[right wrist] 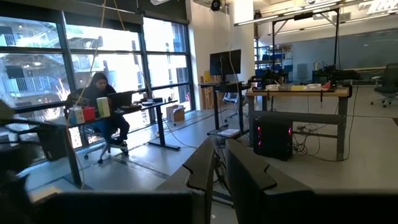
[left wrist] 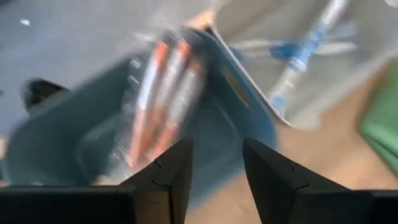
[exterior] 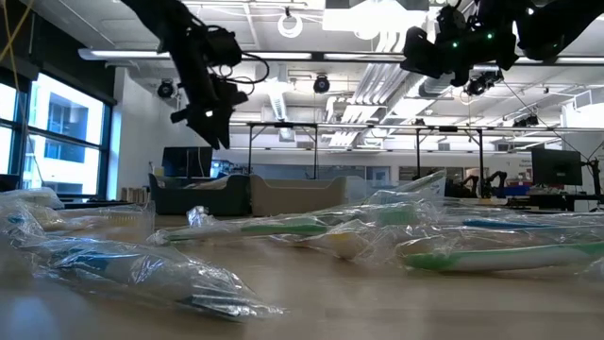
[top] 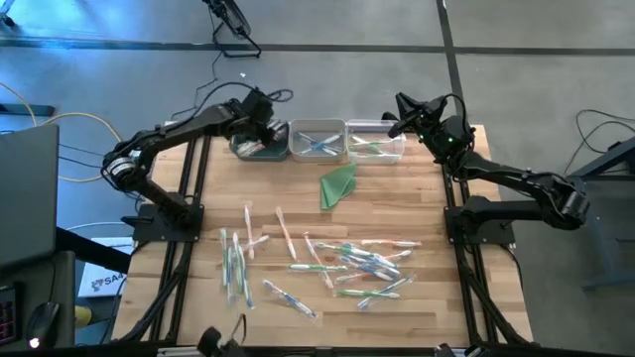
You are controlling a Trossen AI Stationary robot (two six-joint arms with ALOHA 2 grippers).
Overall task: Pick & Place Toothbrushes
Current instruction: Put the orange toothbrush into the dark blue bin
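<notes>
Several toothbrushes [top: 337, 263] in clear wrappers lie scattered flat on the near half of the wooden table. Three bins stand in a row at the far edge. The dark teal bin [left wrist: 56, 143] holds orange toothbrushes [left wrist: 155, 99]. The middle clear bin [top: 317, 139] holds blue ones [left wrist: 298, 56], and the right clear bin [top: 375, 140] holds green ones. My left gripper [left wrist: 217, 168] hangs open above the teal bin, slanting down, with nothing between its fingers. My right gripper [top: 402, 111] waits shut, raised beyond the right bin, pointing out into the room.
A folded green cloth triangle [top: 337, 185] lies on the table just in front of the bins. Bare wood shows between the bins and the scattered pile. Beyond the table, a person sits at a desk by the windows [right wrist: 102, 106].
</notes>
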